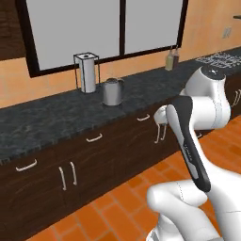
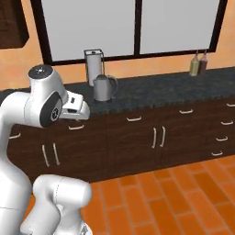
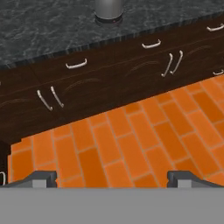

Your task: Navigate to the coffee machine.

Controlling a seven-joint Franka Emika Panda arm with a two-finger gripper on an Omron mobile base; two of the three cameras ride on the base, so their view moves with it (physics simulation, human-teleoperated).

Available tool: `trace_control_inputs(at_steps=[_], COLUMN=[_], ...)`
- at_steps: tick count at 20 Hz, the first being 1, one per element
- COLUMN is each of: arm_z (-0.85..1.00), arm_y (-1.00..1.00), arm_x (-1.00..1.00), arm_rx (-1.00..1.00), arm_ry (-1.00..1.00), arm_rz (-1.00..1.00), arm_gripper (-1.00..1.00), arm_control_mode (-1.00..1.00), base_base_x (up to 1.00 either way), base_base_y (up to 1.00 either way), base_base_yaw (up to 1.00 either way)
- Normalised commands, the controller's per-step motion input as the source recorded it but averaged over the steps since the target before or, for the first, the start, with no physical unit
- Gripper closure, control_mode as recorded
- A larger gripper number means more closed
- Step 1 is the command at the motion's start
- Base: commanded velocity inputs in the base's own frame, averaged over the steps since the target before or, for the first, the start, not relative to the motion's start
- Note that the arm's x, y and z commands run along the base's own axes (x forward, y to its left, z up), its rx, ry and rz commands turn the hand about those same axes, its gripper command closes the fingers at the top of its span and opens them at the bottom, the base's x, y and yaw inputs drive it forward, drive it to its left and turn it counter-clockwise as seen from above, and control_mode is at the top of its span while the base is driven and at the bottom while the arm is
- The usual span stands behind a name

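The coffee machine is out of view. My gripper (image 3: pixel 112 179) is open, its two dark fingertips (image 3: pixel 43 177) wide apart with nothing between them. It hangs over the orange tiled floor (image 3: pixel 131 144) and faces the dark cabinet fronts (image 3: pixel 109 74). My arm is folded up in front of the counter (image 1: pixel 47 117). A round metal kettle (image 1: pixel 113 91) (image 2: pixel 104 87) stands on the counter, and its base (image 3: pixel 108 9) appears at the top of the hand view.
A white paper-towel roll in a wire holder (image 1: pixel 86 72) (image 2: pixel 94 66) stands behind the kettle, under a large window (image 2: pixel 137 27). Two bottles (image 1: pixel 172 60) (image 2: pixel 198 63) sit farther right on the counter. Open floor (image 2: pixel 174 197) lies before the cabinets.
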Motion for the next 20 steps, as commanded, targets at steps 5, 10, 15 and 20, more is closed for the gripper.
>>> trace_control_inputs(at_steps=[5,10,15,20], arm_z=[0.0,0.0,0.0,0.0], arm_y=[0.0,0.0,0.0,0.0], arm_x=[0.0,0.0,0.0,0.0], arm_rx=[0.0,0.0,0.0,0.0], arm_ry=[0.0,0.0,0.0,0.0], arm_rz=[0.0,0.0,0.0,0.0], arm_gripper=[-1.0,-1.0,-1.0,-1.0], arm_control_mode=[1.0,1.0,1.0,1.0], base_base_x=[0.88,0.33,0.39,0.62], base_base_y=[-0.08,0.0,0.21,0.38], base_base_yaw=[-0.39,-0.84,-0.88,-0.81])
